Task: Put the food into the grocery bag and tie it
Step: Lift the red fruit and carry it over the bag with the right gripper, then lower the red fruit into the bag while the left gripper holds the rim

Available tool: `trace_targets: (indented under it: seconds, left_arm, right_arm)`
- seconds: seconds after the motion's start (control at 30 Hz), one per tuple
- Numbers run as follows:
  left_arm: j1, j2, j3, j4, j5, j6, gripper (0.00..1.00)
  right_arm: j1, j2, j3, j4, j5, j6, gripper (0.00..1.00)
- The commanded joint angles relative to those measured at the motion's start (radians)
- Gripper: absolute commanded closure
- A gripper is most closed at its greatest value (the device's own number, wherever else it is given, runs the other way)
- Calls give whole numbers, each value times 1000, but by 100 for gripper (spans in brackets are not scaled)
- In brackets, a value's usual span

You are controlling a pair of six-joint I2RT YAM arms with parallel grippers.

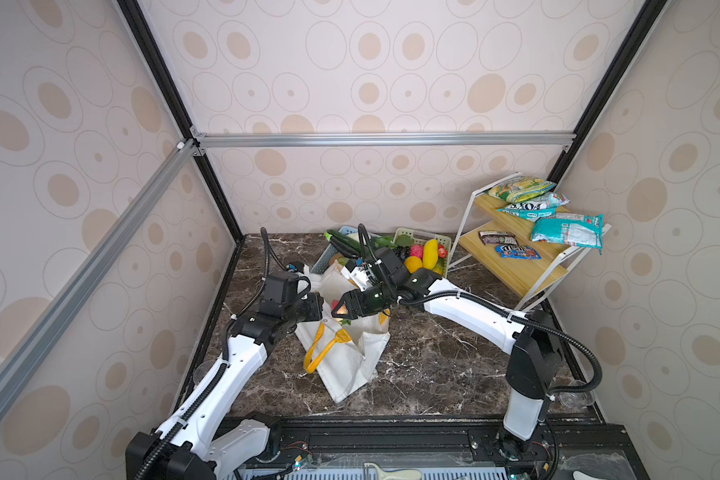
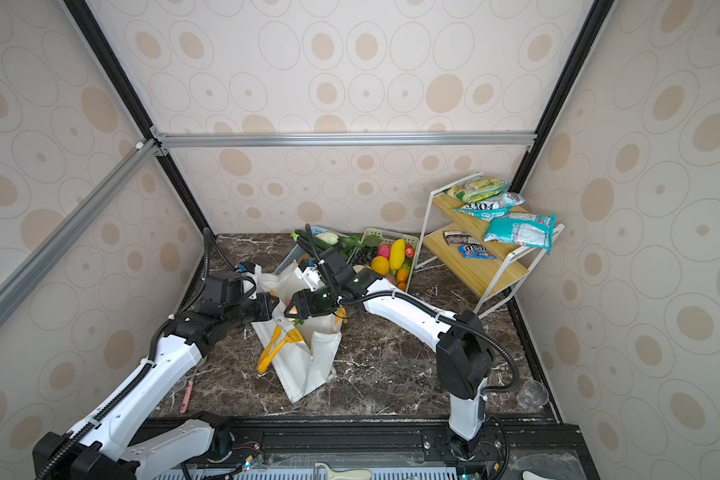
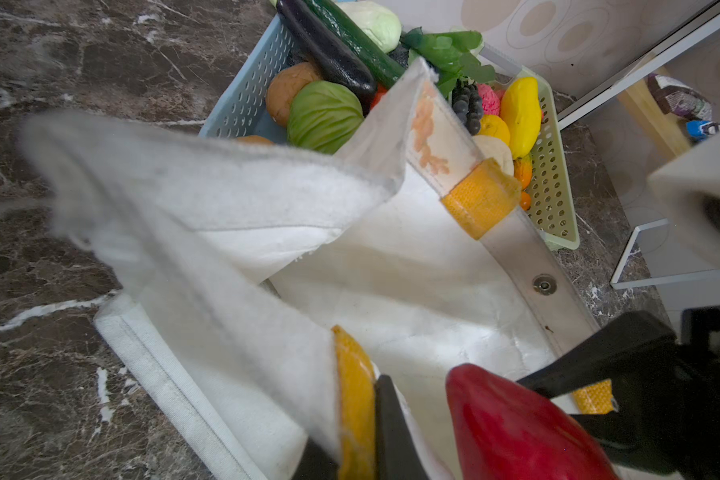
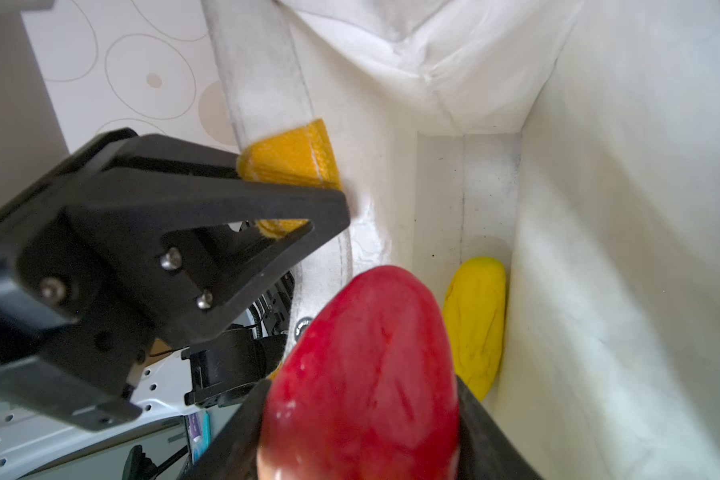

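Observation:
The white grocery bag [image 1: 346, 365] [image 2: 304, 365] lies on the marble table with its mouth held open. My left gripper [image 1: 323, 309] [image 3: 358, 415] is shut on the bag's rim at a yellow handle tab [image 3: 356, 386]. Over the bag's mouth my right gripper [image 1: 338, 309] [image 4: 362, 382] is shut on a glossy red fruit [image 3: 516, 424] [image 4: 366, 374]. One yellow fruit [image 4: 476, 324] lies at the bottom inside the bag. More food, in yellow, orange, pink and grape colours [image 1: 427, 253] [image 2: 393, 255], sits in the green basket behind.
A blue basket [image 1: 323, 259] of vegetables and a green basket [image 1: 447, 243] stand at the back, right behind the bag. A white and wood rack [image 1: 516, 270] with snack packets fills the back right. A clear cup [image 2: 533, 392] stands near the front right edge.

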Motion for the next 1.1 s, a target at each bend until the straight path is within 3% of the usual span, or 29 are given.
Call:
trace_targets:
  seconds: [0.0, 0.63, 1.07]
  left_arm:
    - [6, 6, 43, 5, -1, 0, 100]
    - [4, 41, 81, 29, 36, 32, 100]
    - [3, -36, 25, 33, 27, 7, 100]
  right_arm:
    - [17, 28, 24, -52, 4, -40, 41]
    - [47, 73, 59, -244, 125, -233, 42]
    - [50, 87, 48, -335, 212, -311, 42]
